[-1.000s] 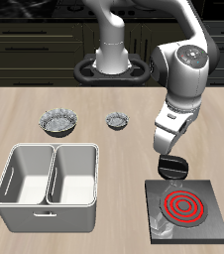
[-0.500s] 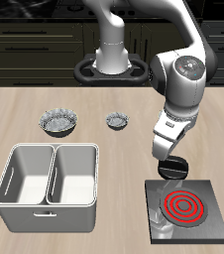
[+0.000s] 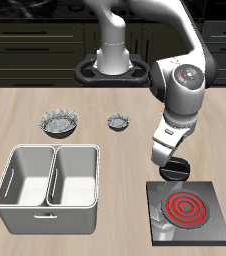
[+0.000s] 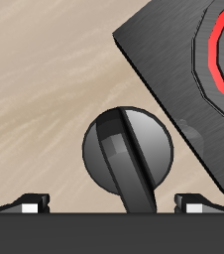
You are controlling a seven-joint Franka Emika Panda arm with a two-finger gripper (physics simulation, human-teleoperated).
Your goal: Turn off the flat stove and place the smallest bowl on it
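The flat stove (image 3: 205, 225) is a black slab near the table's front edge, and its burner rings (image 3: 186, 208) glow red. My gripper (image 3: 172, 176) hangs just behind the slab's back edge. In the wrist view the black round knob (image 4: 129, 149) sits beside the slab (image 4: 168, 55), close below my gripper (image 4: 112, 203). The fingertips (image 4: 30, 203) stand wide apart on either side of the knob, open and empty. The smallest bowl (image 3: 117, 122), silvery with a fluted rim, stands on the table farther back, apart from the gripper.
A larger fluted silvery bowl (image 3: 59, 122) stands farther back beside the smallest one. A grey double-compartment bin (image 3: 50, 178) stands near the front edge, across from the stove. The robot's base (image 3: 113, 65) is at the back.
The arm has swung slightly and the gripper has sunk a little toward the stove's back edge. The burner rings stay red and the bowls have not moved.
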